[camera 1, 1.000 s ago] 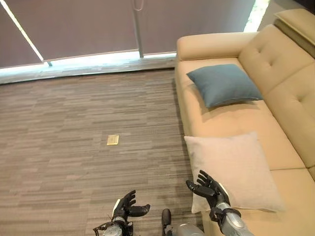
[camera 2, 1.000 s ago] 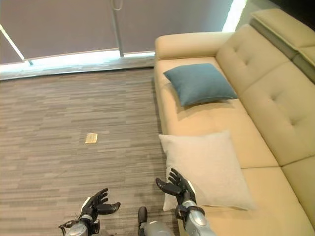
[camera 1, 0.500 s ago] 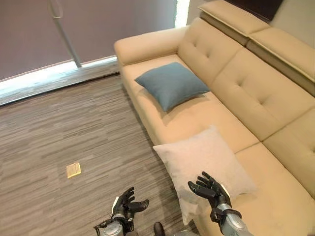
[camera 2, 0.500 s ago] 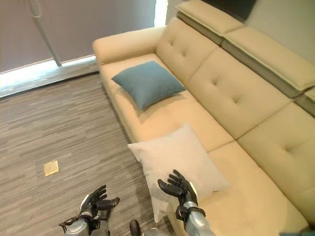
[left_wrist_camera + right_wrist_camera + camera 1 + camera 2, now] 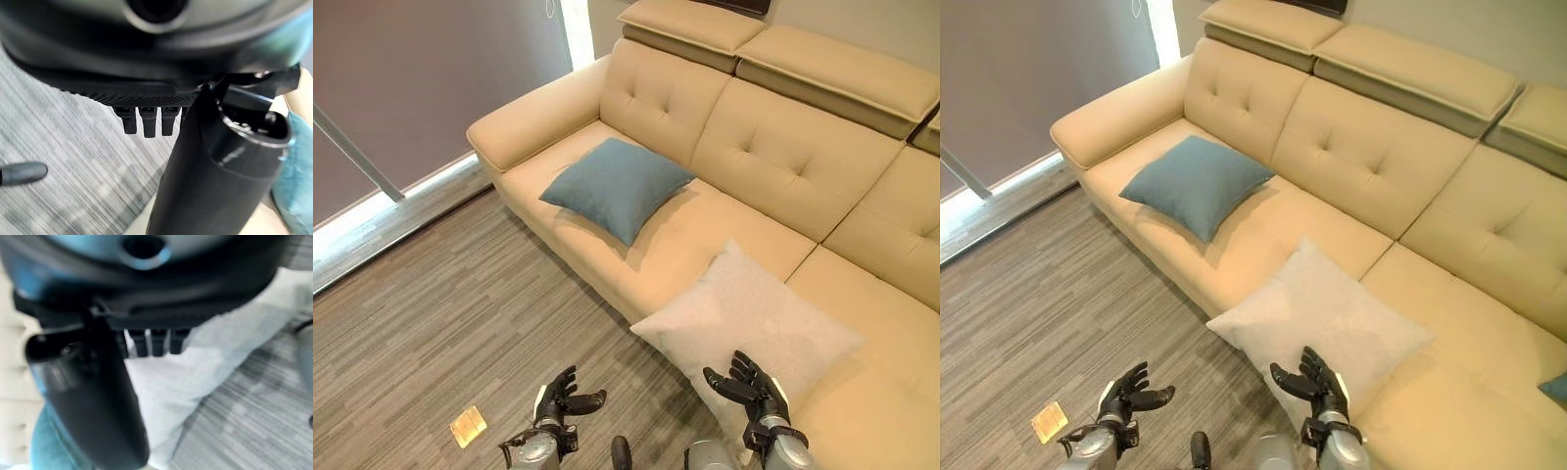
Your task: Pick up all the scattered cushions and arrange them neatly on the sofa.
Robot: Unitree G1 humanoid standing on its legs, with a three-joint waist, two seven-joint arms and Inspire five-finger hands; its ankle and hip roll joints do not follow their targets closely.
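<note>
Left eye view: my left hand (image 5: 558,399) hangs over the floor (image 5: 431,333), fingers spread, holding nothing. My right hand (image 5: 752,387), fingers likewise apart and empty, hovers above the near corner of the white cushion (image 5: 749,313) on the sofa (image 5: 783,147). The blue cushion (image 5: 615,186) lies well beyond both hands.

Right eye view: a yellow tag (image 5: 1050,421) lies on the floor just left of my left hand.

Right wrist view: straight fingers (image 5: 155,341) over white fabric.

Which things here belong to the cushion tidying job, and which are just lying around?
Job: blue cushion, white cushion, sofa, left hand, right hand, both open and empty.
Lying about: small yellow card on the floor.
</note>
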